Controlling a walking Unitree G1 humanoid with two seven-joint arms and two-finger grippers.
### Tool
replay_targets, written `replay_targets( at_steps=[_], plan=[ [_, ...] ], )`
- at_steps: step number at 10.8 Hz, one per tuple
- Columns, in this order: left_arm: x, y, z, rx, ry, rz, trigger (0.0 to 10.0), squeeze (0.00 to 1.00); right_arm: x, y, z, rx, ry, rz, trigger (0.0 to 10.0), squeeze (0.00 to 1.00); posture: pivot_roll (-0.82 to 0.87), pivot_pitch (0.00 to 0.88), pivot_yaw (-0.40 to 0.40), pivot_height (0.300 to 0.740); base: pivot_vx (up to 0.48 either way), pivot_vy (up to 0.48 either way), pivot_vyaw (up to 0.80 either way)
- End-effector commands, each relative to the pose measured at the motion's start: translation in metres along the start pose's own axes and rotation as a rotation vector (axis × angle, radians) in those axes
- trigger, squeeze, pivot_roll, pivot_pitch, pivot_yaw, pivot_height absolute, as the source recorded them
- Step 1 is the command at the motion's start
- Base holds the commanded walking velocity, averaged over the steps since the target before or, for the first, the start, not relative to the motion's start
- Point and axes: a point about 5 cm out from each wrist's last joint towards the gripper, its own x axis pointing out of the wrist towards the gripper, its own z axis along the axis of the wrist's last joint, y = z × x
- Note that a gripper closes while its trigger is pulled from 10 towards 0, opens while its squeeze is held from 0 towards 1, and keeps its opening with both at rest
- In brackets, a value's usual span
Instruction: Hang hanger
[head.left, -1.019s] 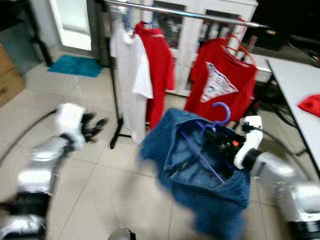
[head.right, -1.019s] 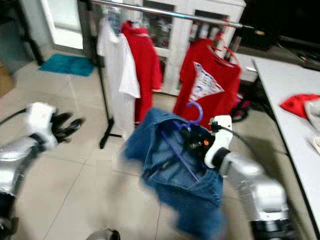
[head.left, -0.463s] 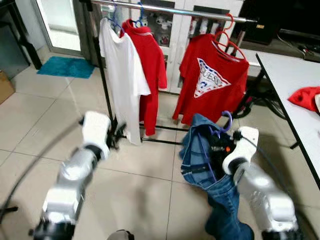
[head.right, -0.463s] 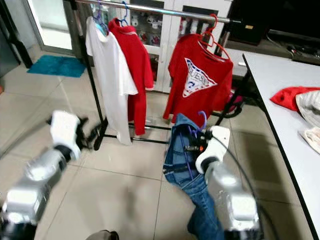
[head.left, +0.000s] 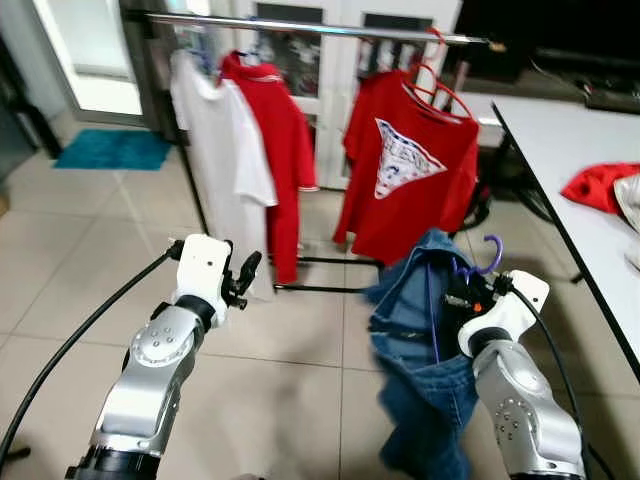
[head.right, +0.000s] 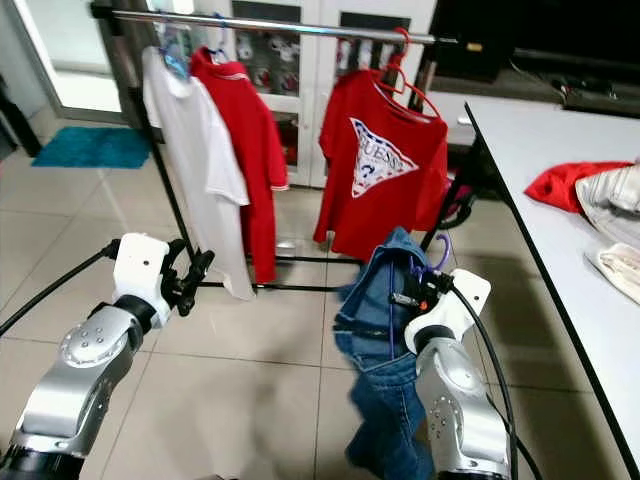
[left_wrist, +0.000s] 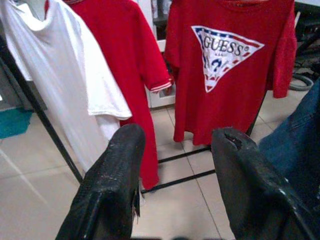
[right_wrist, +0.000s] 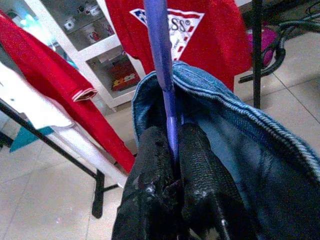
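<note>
Right wrist view is showing what the head views are hinting at: the right claw (right_wrist: 172, 165) is pinching the purple hanger (right_wrist: 161, 65) between its two closed fingers, with blue jeans (right_wrist: 240, 145) draped over the hanger and spilling around the claw. Gripping the hanger low on its shaft is leaving the hook free at the top, which is probably the point, since the hook must go over the rail (head.left: 300, 24). From the head, the hook (head.left: 488, 252) is sitting well below that rail, so the arm is needing to lift a good deal and move forward before hanging is possible. The gap between the red shirt (head.left: 275, 150) and the red printed T-shirt (head.left: 410, 175) is looking like the likeliest landing spot. The white shirt (head.left: 222, 150) is hanging at the rail's left end. The left claw (head.left: 243, 277) is holding nothing and floating low in front of the rack; its wrist view is showing the fingers (left_wrist: 110, 185) spread wide, something the head views are leaving hard to read. Only the head views are taking in the tabletop (head.right: 545, 190) on the right, carrying loose clothes (head.right: 585, 185).
</note>
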Motion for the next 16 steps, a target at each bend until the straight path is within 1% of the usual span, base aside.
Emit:
replay_targets(
  at_steps=[1, 2, 3, 4, 5, 6, 7, 8, 10, 11, 12, 13, 14, 15, 16],
  plan=[
    [0.005, 0.001, 0.003, -0.004, 0.004, -0.004, 10.0, 0.0, 0.003, 0.015, 0.016, -0.009, -0.075, 0.051, 10.0, 0.0, -0.03, 0.052, 0.026, 0.74, 0.36, 0.0, 0.0],
    [0.004, -0.004, 0.005, -0.011, 0.0, -0.039, 10.0, 0.0, 0.004, 0.021, 0.018, -0.032, -0.08, 0.083, 10.0, 0.0, -0.03, 0.052, 0.018, 0.74, 0.352, 0.0, 0.0],
    [0.002, -0.001, 0.002, -0.012, 0.009, -0.02, 10.0, 0.0, 0.006, 0.019, 0.016, -0.086, -0.069, 0.055, 10.0, 0.0, -0.03, 0.044, 0.006, 0.74, 0.356, 0.0, 0.0],
    [0.005, 0.002, 0.002, -0.038, 0.003, 0.016, 10.0, 0.0, 0.01, 0.022, 0.017, -0.075, -0.058, 0.079, 10.0, 0.0, -0.03, 0.035, -0.006, 0.74, 0.356, 0.0, 0.0],
    [0.012, -0.003, 0.008, -0.041, -0.007, 0.001, 10.0, 0.0, 0.015, 0.028, 0.025, -0.047, -0.072, 0.116, 10.0, 0.0, -0.02, 0.048, 0.008, 0.74, 0.356, 0.0, 0.0],
    [0.012, -0.005, 0.01, -0.019, -0.011, -0.021, 10.0, 0.0, 0.016, 0.03, 0.028, -0.052, -0.08, 0.133, 10.0, 0.0, -0.02, 0.046, -0.003, 0.74, 0.349, 0.0, 0.0],
    [0.008, -0.001, 0.005, -0.039, 0.0, 0.01, 10.0, 0.0, 0.018, 0.033, 0.027, -0.085, -0.094, 0.136, 10.0, 0.0, -0.02, 0.037, -0.011, 0.74, 0.334, 0.0, 0.0],
    [0.008, 0.003, 0.005, -0.073, 0.0, 0.034, 10.0, 0.0, 0.017, 0.035, 0.025, -0.093, -0.091, 0.142, 10.0, 0.0, -0.02, 0.033, -0.015, 0.74, 0.337, 0.0, 0.0],
    [0.012, 0.008, 0.009, -0.123, -0.016, 0.073, 10.0, 0.0, 0.018, 0.039, 0.028, -0.108, -0.097, 0.165, 10.0, 0.0, -0.02, 0.059, 0.005, 0.74, 0.354, 0.0, 0.0],
    [0.009, 0.006, 0.007, -0.059, -0.001, 0.034, 10.0, 0.0, 0.017, 0.037, 0.031, -0.118, -0.109, 0.159, 10.0, 0.0, -0.02, 0.059, -0.006, 0.74, 0.356, 0.0, 0.0],
    [0.007, 0.008, 0.005, -0.033, 0.005, 0.037, 10.0, 0.0, 0.017, 0.036, 0.029, -0.112, -0.106, 0.151, 10.0, 0.0, -0.02, 0.051, -0.011, 0.74, 0.364, 0.0, 0.0],
    [0.008, 0.01, 0.007, -0.039, 0.0, 0.052, 10.0, 0.0, 0.017, 0.038, 0.026, -0.105, -0.099, 0.158, 10.0, 0.0, -0.02, 0.047, -0.016, 0.74, 0.36, 0.0, 0.0],
    [0.012, 0.006, 0.01, -0.049, -0.009, 0.044, 10.0, 0.0, 0.018, 0.043, 0.027, -0.111, -0.098, 0.176, 10.0, 0.0, -0.02, 0.058, -0.005, 0.74, 0.36, 0.0, 0.0],
    [0.011, 0.002, 0.011, -0.047, -0.014, 0.027, 10.0, 0.0, 0.019, 0.042, 0.029, -0.115, -0.101, 0.176, 10.0, 0.0, -0.01, 0.051, -0.021, 0.74, 0.364, 0.0, 0.0],
    [0.009, 0.005, 0.008, -0.053, -0.008, 0.054, 10.0, 0.0, 0.019, 0.04, 0.028, -0.113, -0.1, 0.163, 10.0, 0.0, -0.02, 0.041, -0.025, 0.74, 0.36, 0.0, 0.0]
  ],
)
